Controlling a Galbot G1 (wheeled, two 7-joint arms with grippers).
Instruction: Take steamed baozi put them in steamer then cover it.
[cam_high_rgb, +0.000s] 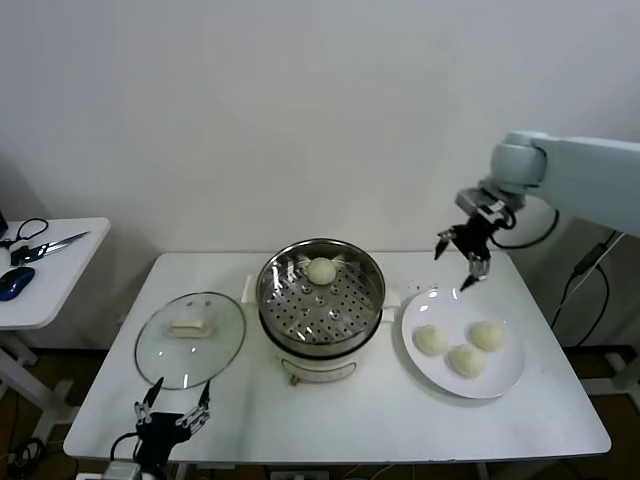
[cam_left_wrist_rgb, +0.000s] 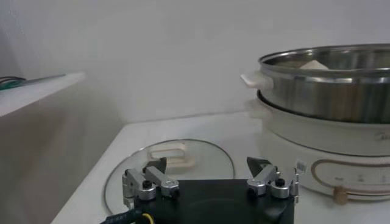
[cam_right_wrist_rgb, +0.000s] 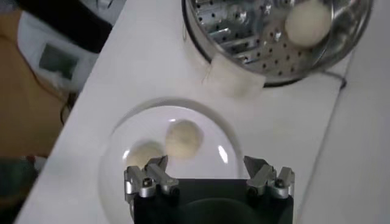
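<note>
The steamer (cam_high_rgb: 320, 295) stands mid-table, uncovered, with one baozi (cam_high_rgb: 321, 270) on the far side of its perforated tray. Three more baozi (cam_high_rgb: 431, 340) (cam_high_rgb: 466, 361) (cam_high_rgb: 488, 335) lie on the white plate (cam_high_rgb: 450, 305) to its right. My right gripper (cam_high_rgb: 456, 264) hangs open and empty above the plate's far edge. In its wrist view the right gripper (cam_right_wrist_rgb: 206, 162) looks down on the plate (cam_right_wrist_rgb: 207, 131), two baozi (cam_right_wrist_rgb: 183, 139) (cam_right_wrist_rgb: 144, 153) and the steamer (cam_right_wrist_rgb: 244, 36). My left gripper (cam_high_rgb: 180, 395) rests open at the table's front left, just short of the glass lid (cam_high_rgb: 190, 338).
A small side table (cam_high_rgb: 70, 270) on the left carries scissors (cam_high_rgb: 50, 243) and a blue mouse (cam_high_rgb: 15, 282). The left wrist view shows the left gripper (cam_left_wrist_rgb: 207, 164), the lid (cam_left_wrist_rgb: 183, 176) flat on the table and the steamer's wall (cam_left_wrist_rgb: 329, 91) beyond it.
</note>
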